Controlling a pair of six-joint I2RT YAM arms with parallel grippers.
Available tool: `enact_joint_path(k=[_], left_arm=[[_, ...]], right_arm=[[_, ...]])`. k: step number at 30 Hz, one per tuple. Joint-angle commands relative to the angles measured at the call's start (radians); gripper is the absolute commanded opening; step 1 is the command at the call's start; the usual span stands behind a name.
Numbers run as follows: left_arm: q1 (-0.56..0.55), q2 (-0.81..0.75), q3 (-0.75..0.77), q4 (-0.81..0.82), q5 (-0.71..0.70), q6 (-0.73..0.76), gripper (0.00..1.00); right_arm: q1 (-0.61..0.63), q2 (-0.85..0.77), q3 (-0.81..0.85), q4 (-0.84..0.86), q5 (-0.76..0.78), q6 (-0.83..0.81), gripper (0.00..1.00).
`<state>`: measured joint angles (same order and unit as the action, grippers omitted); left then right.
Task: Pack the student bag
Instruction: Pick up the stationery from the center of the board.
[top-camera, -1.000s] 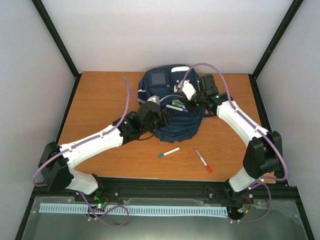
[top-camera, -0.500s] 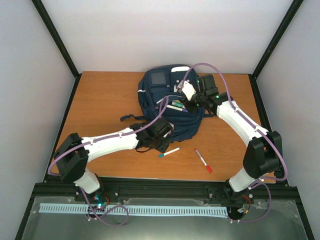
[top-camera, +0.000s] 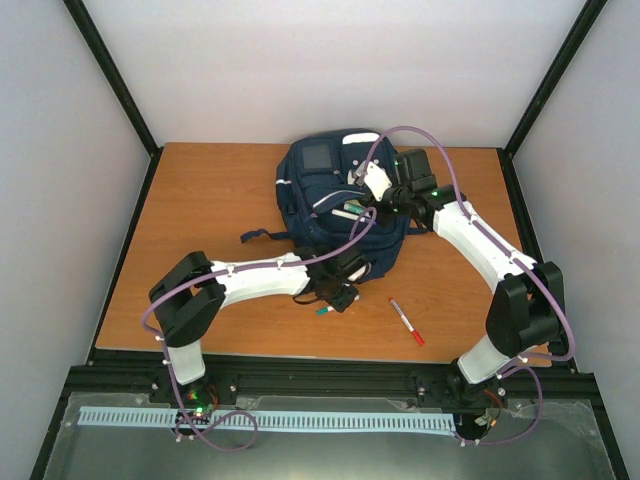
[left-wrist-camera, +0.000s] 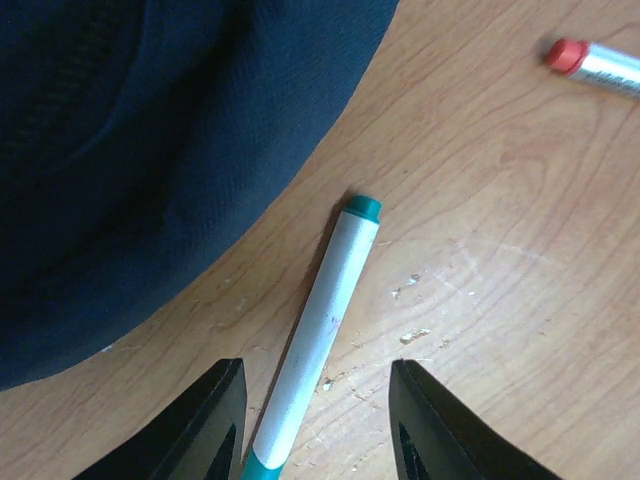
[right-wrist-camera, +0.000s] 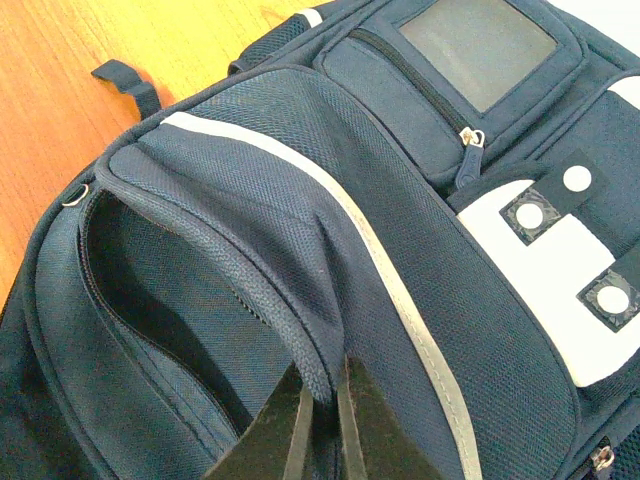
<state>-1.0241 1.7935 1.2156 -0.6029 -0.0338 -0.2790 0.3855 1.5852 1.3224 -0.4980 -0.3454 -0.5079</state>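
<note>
Risk begins at the left: the left gripper hangs low over the slim white plastic marker with the teal cap, jaws apart, one black finger on either side of the barrel and neither touching it; the marker lies aslant on the orange-brown wooden table, so a pinch may roll it out rather than seize it; its uncapped end lies just beside the hem of the large navy-blue fabric student bag, where a finger could snag cloth. The bag lies mid-table toward the back; the right gripper is clamped on the corded rim of its open pocket, holding the mouth agape; that thin hold could slip and let the mouth sag shut. Farther right, the white marker with the red cap lies loose, open to a knock.
</note>
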Motion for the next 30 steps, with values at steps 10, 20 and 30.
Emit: enact_joint_path(k=[10, 20, 30], left_arm=[[-0.017, 0.092, 0.047, -0.063, -0.044, 0.005, 0.36], [-0.018, 0.119, 0.038, -0.078, -0.018, 0.003, 0.25], [-0.018, 0.106, 0.023, -0.123, -0.003, 0.003, 0.10]], right_arm=[[-0.013, 0.002, 0.029, 0.007, -0.014, 0.018, 0.03], [-0.013, 0.003, 0.030, 0.008, -0.012, 0.016, 0.03], [-0.014, 0.001, 0.029, 0.008, -0.013, 0.018, 0.03]])
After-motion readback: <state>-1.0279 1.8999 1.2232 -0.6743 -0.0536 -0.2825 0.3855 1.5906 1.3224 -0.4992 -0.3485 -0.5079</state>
